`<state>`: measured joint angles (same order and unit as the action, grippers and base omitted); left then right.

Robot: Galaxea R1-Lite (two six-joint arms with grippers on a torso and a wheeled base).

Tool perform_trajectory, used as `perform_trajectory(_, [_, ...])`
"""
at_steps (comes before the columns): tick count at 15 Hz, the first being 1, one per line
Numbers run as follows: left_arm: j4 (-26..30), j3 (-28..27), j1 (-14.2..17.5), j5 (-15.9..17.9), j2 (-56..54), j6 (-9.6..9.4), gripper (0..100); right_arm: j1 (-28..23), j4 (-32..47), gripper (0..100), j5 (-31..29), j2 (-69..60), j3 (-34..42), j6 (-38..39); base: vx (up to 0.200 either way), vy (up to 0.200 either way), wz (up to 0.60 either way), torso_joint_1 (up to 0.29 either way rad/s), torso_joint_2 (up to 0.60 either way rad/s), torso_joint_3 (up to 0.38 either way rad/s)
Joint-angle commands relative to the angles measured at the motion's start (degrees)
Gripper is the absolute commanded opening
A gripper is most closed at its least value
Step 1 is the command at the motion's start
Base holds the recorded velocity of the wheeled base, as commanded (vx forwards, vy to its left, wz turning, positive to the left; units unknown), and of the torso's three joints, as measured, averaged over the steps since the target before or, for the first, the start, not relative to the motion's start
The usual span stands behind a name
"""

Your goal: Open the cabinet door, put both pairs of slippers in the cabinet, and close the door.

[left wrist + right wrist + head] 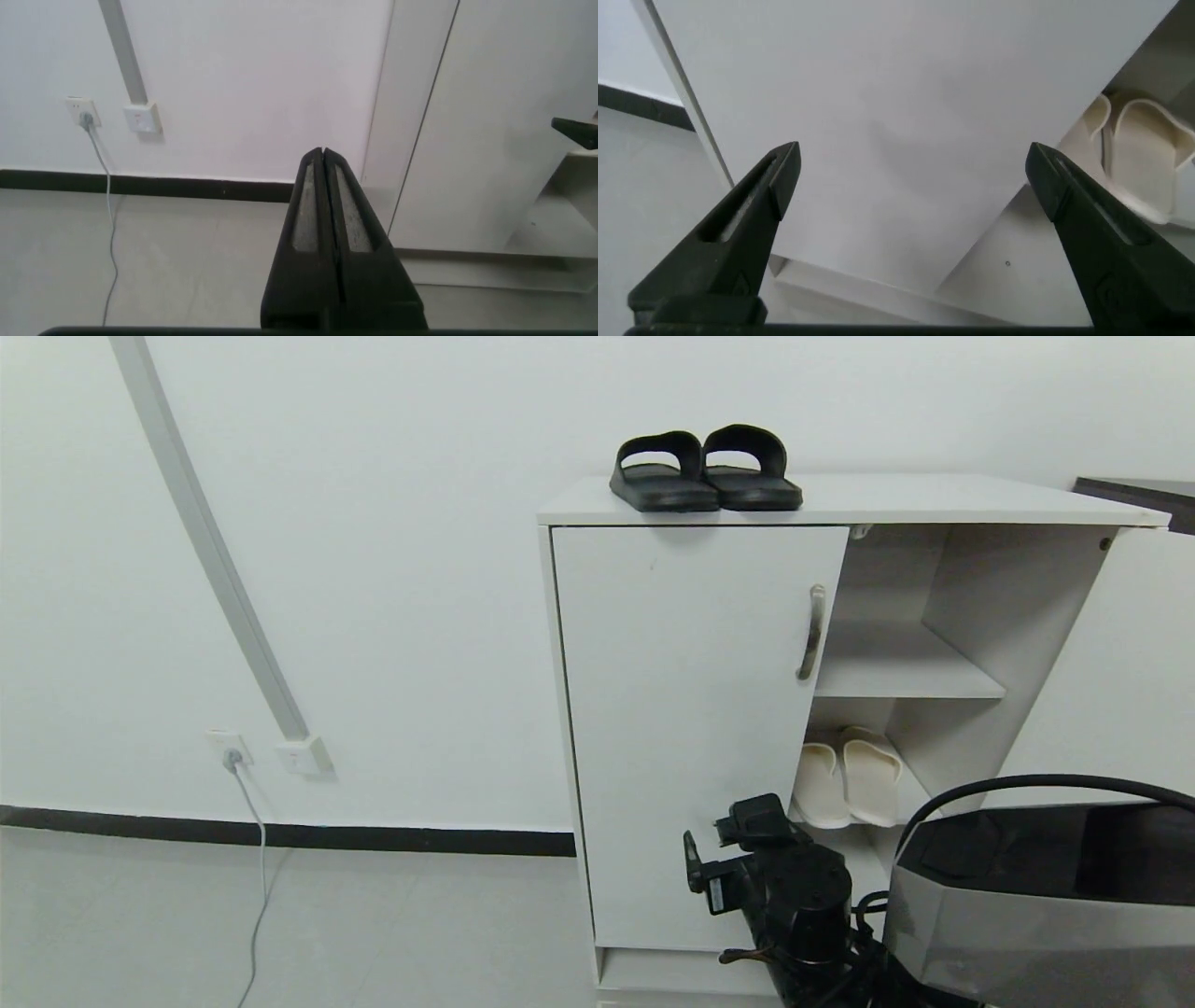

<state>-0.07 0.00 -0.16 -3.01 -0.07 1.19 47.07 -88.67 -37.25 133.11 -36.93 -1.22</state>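
A white cabinet (934, 497) stands against the wall. Its left door (691, 728), with a metal handle (814, 633), is closed; its right door (1120, 672) is swung open. A black pair of slippers (705, 471) rests on the cabinet top. A white pair of slippers (845, 784) (1144, 149) lies on the lower shelf inside. My right gripper (724, 835) (913, 159) is open and holds nothing, low in front of the closed left door (906, 112). My left gripper (322, 159) is shut on nothing, pointing at the wall beside the cabinet (486, 121).
The upper shelf (896, 672) holds nothing. A wall socket with a hanging cable (231, 754) and a switch box (303, 756) sit on the wall to the left, under a slanted conduit (201, 523). The grey floor (373, 933) left of the cabinet is free.
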Motion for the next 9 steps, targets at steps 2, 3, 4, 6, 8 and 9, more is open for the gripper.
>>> perform_trajectory(2, [-0.01, 0.00, -0.02, 0.02, 0.07, 0.04, 0, 0.04, -0.18, 100, -0.01, 0.31, 0.19, -0.10, 0.000, 0.000, 0.00, 0.000, 0.00, 0.000])
perform_trajectory(3, [-0.01, 0.00, -0.02, 0.02, 0.07, 0.04, 0, 0.04, -0.18, 100, -0.10, 0.31, 0.19, -0.10, 0.000, 0.000, 0.00, 0.002, -0.05, -0.119])
perform_trajectory(4, [-0.01, 0.00, -0.02, 0.02, 0.07, 0.04, 0, 0.04, -0.18, 100, -0.10, 0.31, 0.19, -0.10, 0.000, 0.000, 0.00, 0.017, -0.29, -0.256])
perform_trajectory(6, [-0.01, 0.00, -0.02, -0.07, 0.07, 0.04, 0, 0.04, -0.10, 100, -0.19, 0.40, 0.19, -0.10, 0.000, 0.000, 0.00, 0.032, -0.37, -0.325])
perform_trajectory(8, [-0.01, 0.00, -0.02, 0.02, 0.07, 0.04, 0, -0.05, -0.10, 100, -0.19, 0.40, 0.19, -0.19, 0.000, 0.000, 0.00, 0.061, -0.43, -0.359])
perform_trajectory(9, [-0.01, 0.00, -0.02, 0.02, 0.07, 0.04, 0, -0.05, -0.10, 100, -0.27, 0.40, 0.19, -0.19, 0.000, 0.000, 0.00, 0.090, -0.44, -0.354])
